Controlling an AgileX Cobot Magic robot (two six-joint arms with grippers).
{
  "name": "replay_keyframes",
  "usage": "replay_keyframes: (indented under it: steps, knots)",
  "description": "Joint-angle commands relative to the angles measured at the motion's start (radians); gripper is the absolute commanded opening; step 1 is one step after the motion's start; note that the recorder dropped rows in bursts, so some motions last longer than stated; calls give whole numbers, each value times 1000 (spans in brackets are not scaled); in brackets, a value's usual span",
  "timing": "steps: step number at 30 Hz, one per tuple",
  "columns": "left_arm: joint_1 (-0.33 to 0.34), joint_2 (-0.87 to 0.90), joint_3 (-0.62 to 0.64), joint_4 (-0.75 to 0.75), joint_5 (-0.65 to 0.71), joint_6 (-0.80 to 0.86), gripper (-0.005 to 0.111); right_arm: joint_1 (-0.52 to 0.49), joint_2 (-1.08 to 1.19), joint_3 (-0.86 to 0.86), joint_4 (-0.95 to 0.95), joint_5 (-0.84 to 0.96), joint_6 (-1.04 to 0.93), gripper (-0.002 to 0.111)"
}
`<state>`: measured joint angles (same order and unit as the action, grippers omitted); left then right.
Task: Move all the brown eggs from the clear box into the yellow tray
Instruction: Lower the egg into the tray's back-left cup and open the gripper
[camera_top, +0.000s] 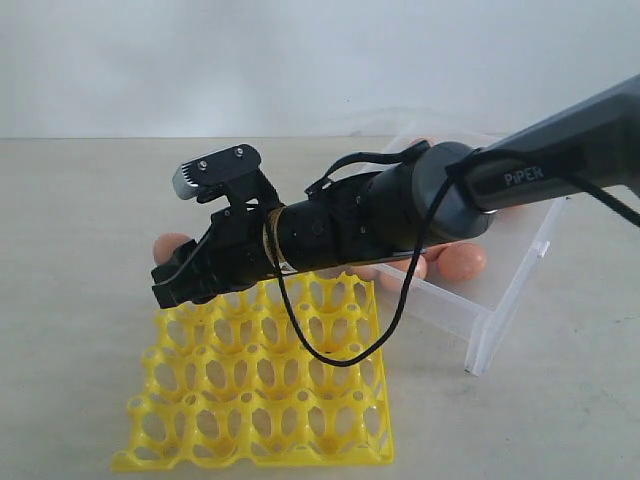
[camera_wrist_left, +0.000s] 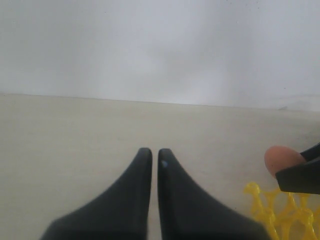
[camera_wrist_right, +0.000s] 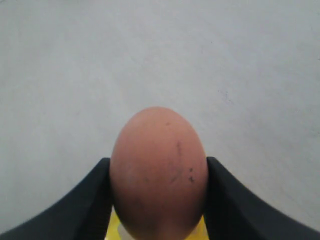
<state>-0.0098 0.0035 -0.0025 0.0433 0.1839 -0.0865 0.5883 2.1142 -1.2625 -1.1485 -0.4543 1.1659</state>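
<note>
Gripping one brown egg (camera_top: 168, 245) snugly, right gripper (camera_wrist_right: 158, 197) hovers near a corner of the yellow tray (camera_top: 262, 400), probably just above it; left gripper (camera_wrist_left: 155, 154) is pinched together, empty.

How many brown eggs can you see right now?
3 brown eggs clearly: one in the right gripper by the yellow tray, two in the clear box below the arm, which may hide more.

One legible marking only: "PiPER" (camera_top: 523, 176), pale letters, lower-case i among capitals. Printed on dark grey forearm shell (camera_top: 585, 130) of right arm, running along its length and tilted with it. Sits above clear box (camera_top: 515, 265), toward far right corner of counter. Readable in exterior view alone.
</note>
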Motion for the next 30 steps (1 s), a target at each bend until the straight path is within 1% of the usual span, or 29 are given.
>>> replay_keyframes:
  steps: [1, 7, 17, 20, 24, 27, 30]
  knots:
    - [6, -3, 3, -1, -5, 1, 4, 2, -8, -6, -2, 6, -22, 0]
    - [6, -3, 3, -1, -5, 1, 4, 2, 43, -6, -2, -32, -25, 0]
    - [6, -3, 3, -1, -5, 1, 4, 2, 52, -6, -2, -5, -56, 1]
    - [6, -3, 3, -1, -5, 1, 4, 2, 52, -6, -2, 22, -56, 9]
    - [6, -3, 3, -1, -5, 1, 4, 2, 52, -6, -2, 19, -60, 30]
    - [6, -3, 3, -1, -5, 1, 4, 2, 52, -6, 2, 19, -69, 42]
    - [6, -3, 3, -1, -5, 1, 4, 2, 52, -6, 19, 19, -69, 49]
